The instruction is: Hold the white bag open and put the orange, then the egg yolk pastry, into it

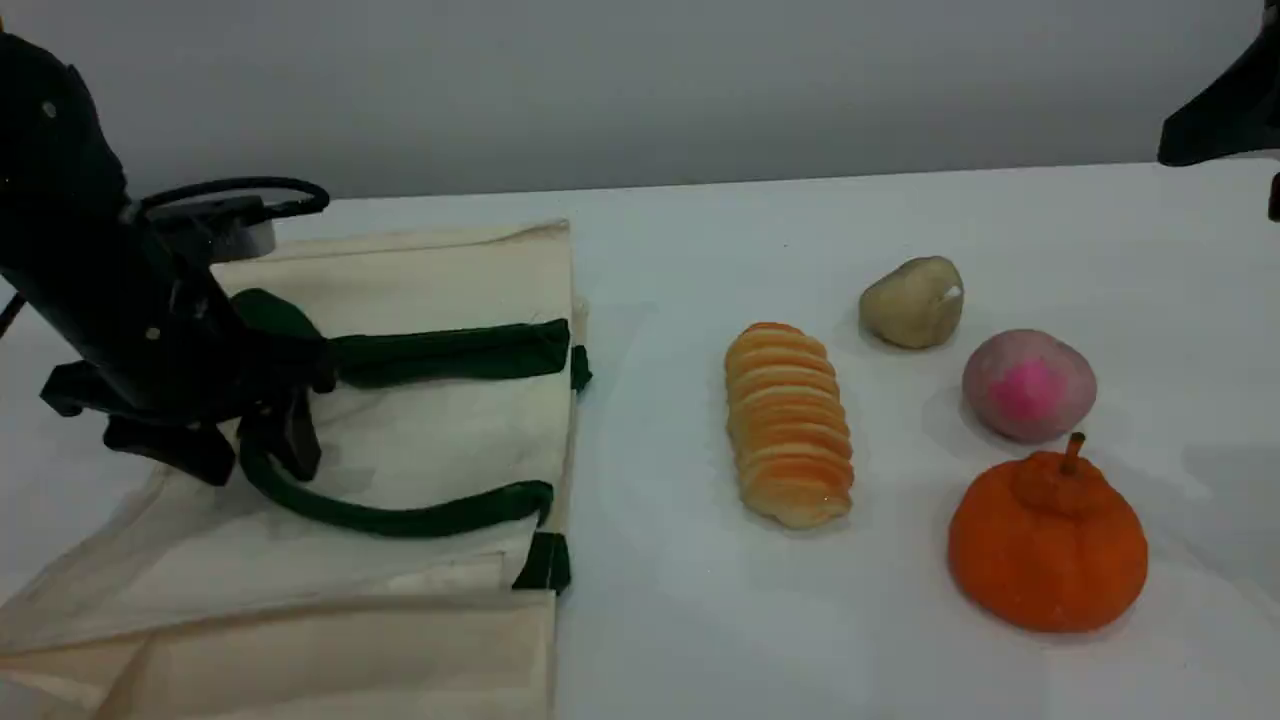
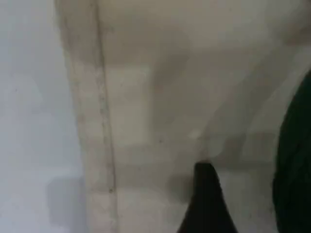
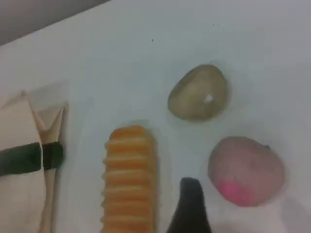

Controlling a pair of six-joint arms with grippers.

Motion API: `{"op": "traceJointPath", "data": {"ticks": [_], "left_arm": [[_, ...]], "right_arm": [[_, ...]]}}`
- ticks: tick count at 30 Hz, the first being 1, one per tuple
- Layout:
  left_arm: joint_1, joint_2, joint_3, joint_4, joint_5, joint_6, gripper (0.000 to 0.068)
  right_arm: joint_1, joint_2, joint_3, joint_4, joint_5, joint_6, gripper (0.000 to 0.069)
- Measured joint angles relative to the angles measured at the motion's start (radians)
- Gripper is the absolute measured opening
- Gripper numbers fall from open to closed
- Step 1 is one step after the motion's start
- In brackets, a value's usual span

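Beside white bag [image 1: 400, 440] rim: bare table [image 1: 650, 300], then bread roll [image 1: 790, 425].

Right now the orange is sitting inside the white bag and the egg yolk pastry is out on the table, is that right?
Not quite. The orange is not in the white bag; it sits on the table, well apart from the bag, as the scene view shows. The egg yolk pastry is out on the table.
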Motion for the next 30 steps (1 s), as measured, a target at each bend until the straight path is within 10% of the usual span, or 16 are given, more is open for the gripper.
{"op": "traceJointPath", "data": {"ticks": [9, 30], "left_arm": [[0.000, 0.003, 0.001, -0.004, -0.012, 0.002, 0.0073], [-0.059, -0.375, -0.257, -0.236, 0.411, 0.241, 0.0066]], "right_arm": [[0.000, 0.000, 0.000, 0.000, 0.000, 0.001, 0.0515], [0.000, 0.095, 0.002, -0.015, 0.146, -0.039, 0.0515]]}}
